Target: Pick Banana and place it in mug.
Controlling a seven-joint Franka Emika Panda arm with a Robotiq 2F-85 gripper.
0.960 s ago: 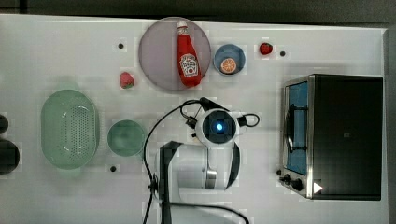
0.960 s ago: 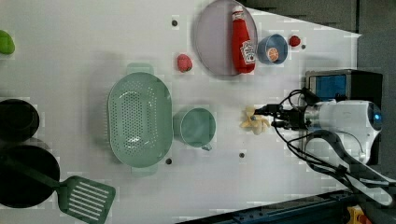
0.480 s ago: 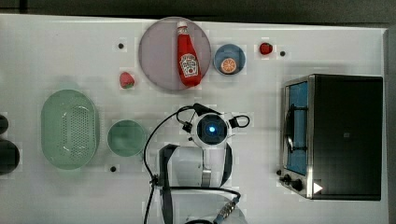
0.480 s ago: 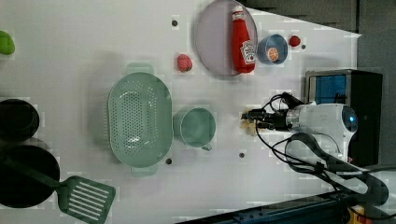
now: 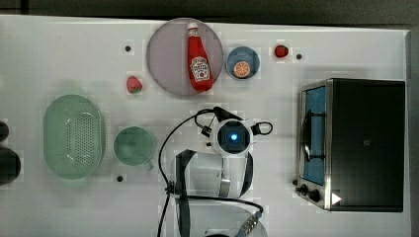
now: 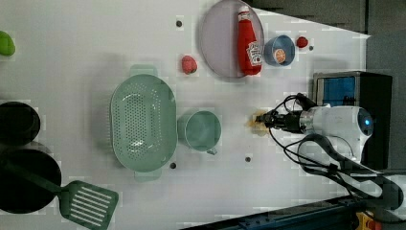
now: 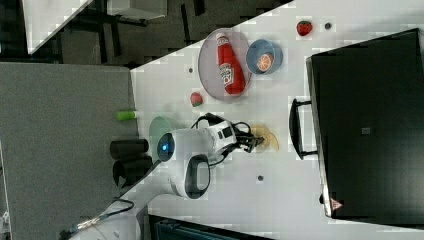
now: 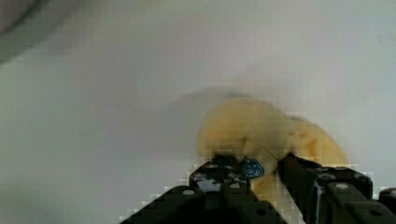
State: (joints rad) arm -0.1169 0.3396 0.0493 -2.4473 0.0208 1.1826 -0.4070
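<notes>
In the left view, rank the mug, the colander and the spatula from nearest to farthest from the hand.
1. mug, on the left view's left of the hand
2. colander, just beyond the mug
3. spatula, the left view's bottom left

White table (image 7: 280,210), seen at a slant. Arm (image 7: 192,150) reaches from 8 o'clock toward centre; gripper (image 7: 256,141) at the banana (image 7: 266,138), which lies on the table just past centre, dark fingers over its near side. Whether they grip it cannot be told. Colander (image 7: 159,127) partly hidden behind the arm, at 9 o'clock of the banana. Plate (image 7: 210,62) at 12 o'clock, with ketchup bottle (image 7: 229,65) lying on it. Blue bowl (image 7: 265,56) with orange slice (image 7: 264,62) touching the plate's right edge. Strawberry (image 7: 196,99) at 11 o'clock of the banana; another (image 7: 303,27) at 1 o'clock. Black oven (image 7: 370,125) at 3 o'clock.
</notes>
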